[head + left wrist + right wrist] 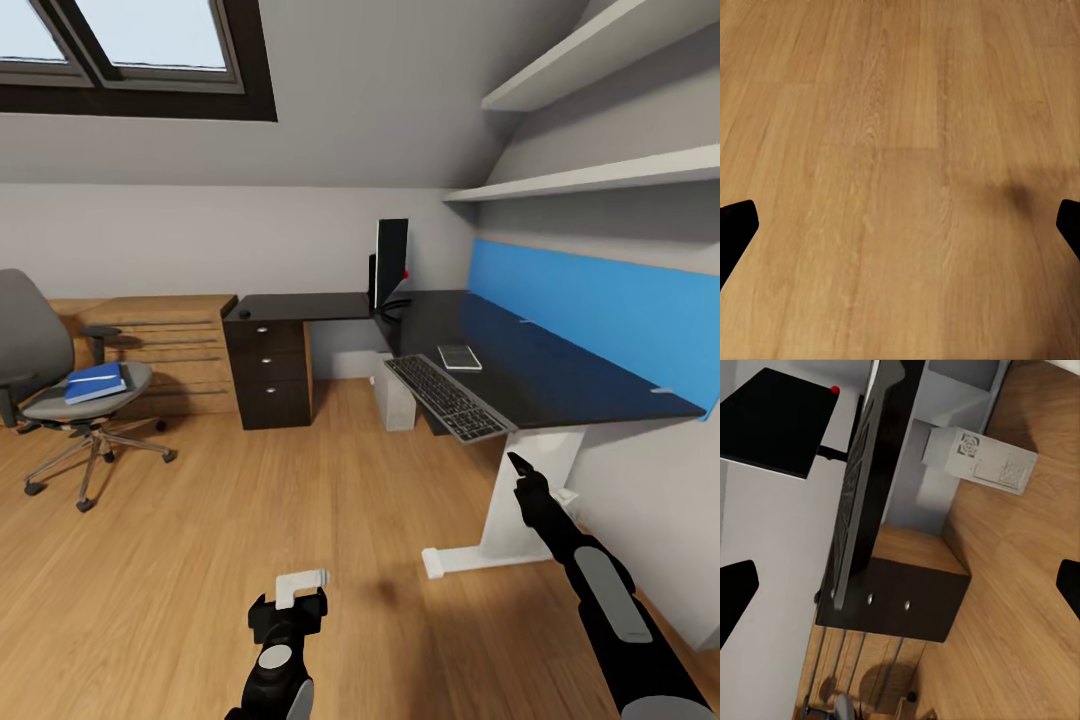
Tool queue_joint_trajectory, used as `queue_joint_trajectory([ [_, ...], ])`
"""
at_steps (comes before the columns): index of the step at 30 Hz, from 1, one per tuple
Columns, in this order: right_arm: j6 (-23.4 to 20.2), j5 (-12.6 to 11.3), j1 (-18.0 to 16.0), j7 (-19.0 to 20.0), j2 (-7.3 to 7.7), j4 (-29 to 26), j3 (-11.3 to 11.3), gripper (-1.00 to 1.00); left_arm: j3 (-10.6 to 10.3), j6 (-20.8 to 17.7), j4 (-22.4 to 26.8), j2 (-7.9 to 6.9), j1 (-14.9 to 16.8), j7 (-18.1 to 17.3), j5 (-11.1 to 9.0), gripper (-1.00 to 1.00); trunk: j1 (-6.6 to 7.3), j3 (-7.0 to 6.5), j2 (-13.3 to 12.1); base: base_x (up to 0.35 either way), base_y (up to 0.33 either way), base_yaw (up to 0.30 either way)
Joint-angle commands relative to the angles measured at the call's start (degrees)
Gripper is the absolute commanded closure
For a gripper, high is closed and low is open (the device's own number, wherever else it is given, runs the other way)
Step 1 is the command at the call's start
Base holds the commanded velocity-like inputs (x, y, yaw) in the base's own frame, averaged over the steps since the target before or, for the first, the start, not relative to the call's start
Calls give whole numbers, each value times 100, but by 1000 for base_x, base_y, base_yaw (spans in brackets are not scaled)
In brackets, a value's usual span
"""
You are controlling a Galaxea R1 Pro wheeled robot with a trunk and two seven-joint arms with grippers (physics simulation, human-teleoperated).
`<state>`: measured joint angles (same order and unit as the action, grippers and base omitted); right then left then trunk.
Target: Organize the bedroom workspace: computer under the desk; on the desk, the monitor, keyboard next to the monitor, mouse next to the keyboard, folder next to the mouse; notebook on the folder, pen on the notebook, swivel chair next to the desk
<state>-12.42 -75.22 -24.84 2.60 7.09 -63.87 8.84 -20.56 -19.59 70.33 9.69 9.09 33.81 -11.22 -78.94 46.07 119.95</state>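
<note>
Right gripper [517, 466] jaws apart, empty, just below keyboard [446, 397] overhanging desk [560, 375] edge above it; thin, stiff, light, probably slippery—best pinched across the overhanging long edge.

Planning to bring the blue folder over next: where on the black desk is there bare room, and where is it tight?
The glossy black desk is bare between the slim dark-keyed keyboard and the blue back panel, toward the near end. It is crowded around the small flat silver item and the black monitor at the corner.
</note>
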Motion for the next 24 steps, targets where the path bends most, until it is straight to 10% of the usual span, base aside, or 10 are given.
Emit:
queue_joint_trajectory([
  [1,-32,-37,-3,13,-2,3,11,-100,-13,-19,7,-2,4,42,-40,-100,0,6,2,60,0,0],
  [24,-32,-37,-3,-131,-22,176,-2,-100,-10,-27,15,-2,5,39,-43,-100,330,-264,-599,30,0,0],
])
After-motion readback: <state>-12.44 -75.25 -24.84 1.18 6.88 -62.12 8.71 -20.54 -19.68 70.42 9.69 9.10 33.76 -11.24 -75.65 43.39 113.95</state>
